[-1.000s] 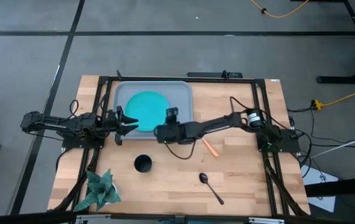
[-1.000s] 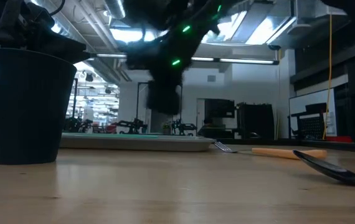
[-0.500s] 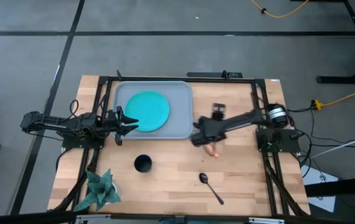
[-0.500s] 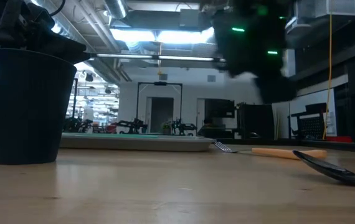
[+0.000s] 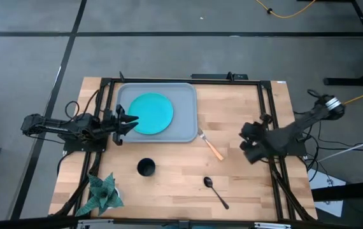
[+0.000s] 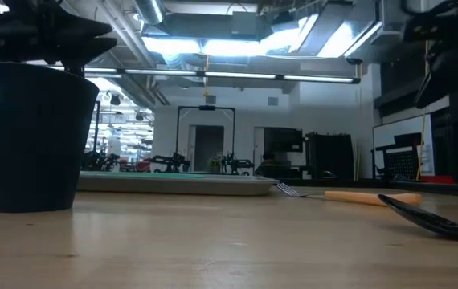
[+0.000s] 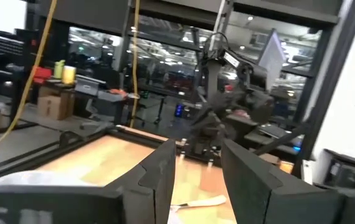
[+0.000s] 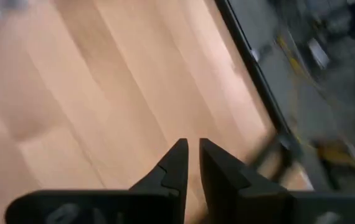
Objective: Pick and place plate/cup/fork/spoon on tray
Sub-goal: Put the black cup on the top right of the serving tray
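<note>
The turquoise plate (image 5: 151,113) lies flat in the grey-blue tray (image 5: 185,127) at the table's far side. The dark cup (image 5: 146,167) stands upright on the table, near of the tray. The orange-handled fork (image 5: 212,147) lies on the table by the tray's near right corner. The dark spoon (image 5: 215,191) lies near the front edge. My left gripper (image 5: 128,122) hovers open and empty at the tray's left rim. My right gripper (image 5: 248,144) hangs shut and empty over the table's right side, right of the fork.
A green potted plant (image 5: 102,194) stands at the near left corner. A black frame (image 5: 270,127) runs along the table's edges. Bare wood lies between the cup, the fork and the spoon. In the low view the cup (image 6: 32,136) stands close at the left.
My right gripper has swung from above the tray's right part toward the table's right edge, passing over the fork. The fork, hidden under it half a second ago, shows whole again in the same place. The plate, cup and spoon have stayed put.
</note>
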